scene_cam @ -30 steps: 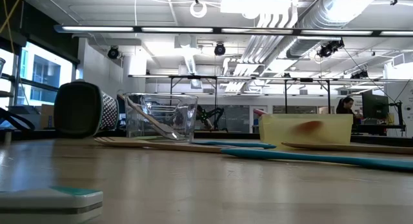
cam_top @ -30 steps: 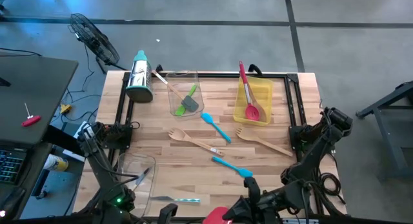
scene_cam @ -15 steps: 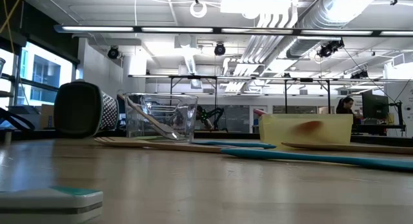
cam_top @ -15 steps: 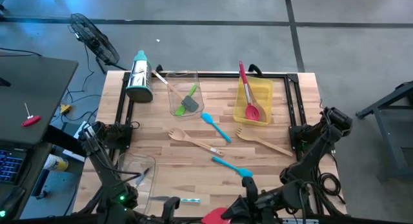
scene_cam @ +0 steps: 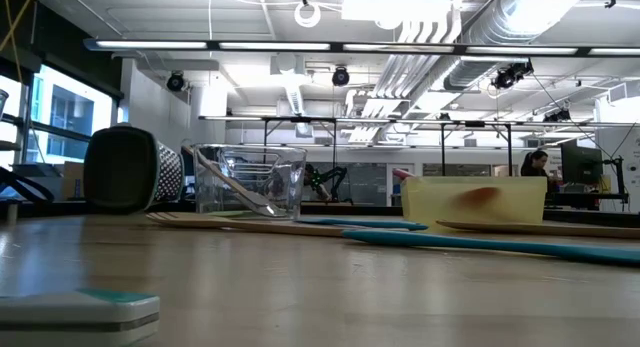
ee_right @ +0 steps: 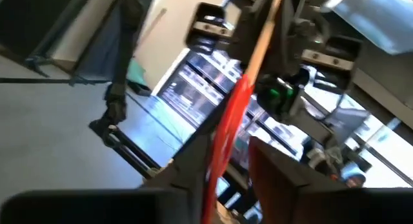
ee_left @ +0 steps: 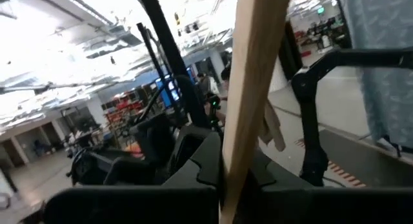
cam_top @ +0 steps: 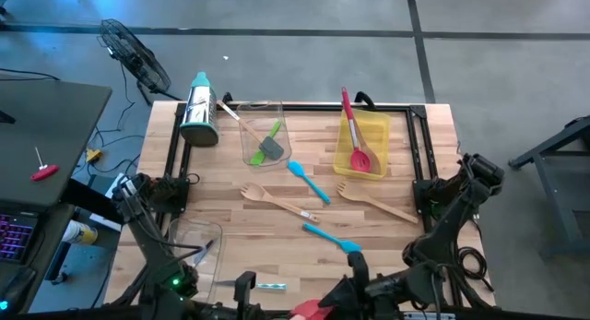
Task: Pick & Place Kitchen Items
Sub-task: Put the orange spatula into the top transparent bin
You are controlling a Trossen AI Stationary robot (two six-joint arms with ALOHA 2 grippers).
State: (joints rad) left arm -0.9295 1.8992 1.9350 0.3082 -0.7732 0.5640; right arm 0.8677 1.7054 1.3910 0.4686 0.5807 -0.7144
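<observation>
A red spatula (cam_top: 310, 309) with a pale wooden handle (ee_left: 253, 69) hangs in the air over the table's near edge, between my two grippers. My left gripper (cam_top: 245, 287) is shut on the handle. My right gripper (cam_top: 356, 270) stands open around the red blade (ee_right: 230, 124). In the right wrist view the blade lies close to one finger, with a gap to the other. Whether the blade touches that finger I cannot tell. Two wooden forks (cam_top: 275, 202) and two blue spatulas (cam_top: 330, 237) lie flat on the table's middle. My left gripper pinches the spatula's wooden handle (ee_left: 227, 164) between its two fingers. The fingers lie across the handle, which runs on past them toward my right gripper. The spatula is lifted clear of the table.
A steel grater (cam_top: 198, 110) lies at the far left. Beside it stands a clear bin (cam_top: 264, 132) holding green and grey spatulas. A yellow bin (cam_top: 363, 145) with a red spatula stands at the far right. Another clear bin (cam_top: 192, 254) and a teal-handled knife (cam_top: 253, 285) are at the near left.
At the near edge my left gripper has come a little farther into the high view, toward the red spatula. Less of the spatula's red blade shows there now than before. The things on the table have kept still.
</observation>
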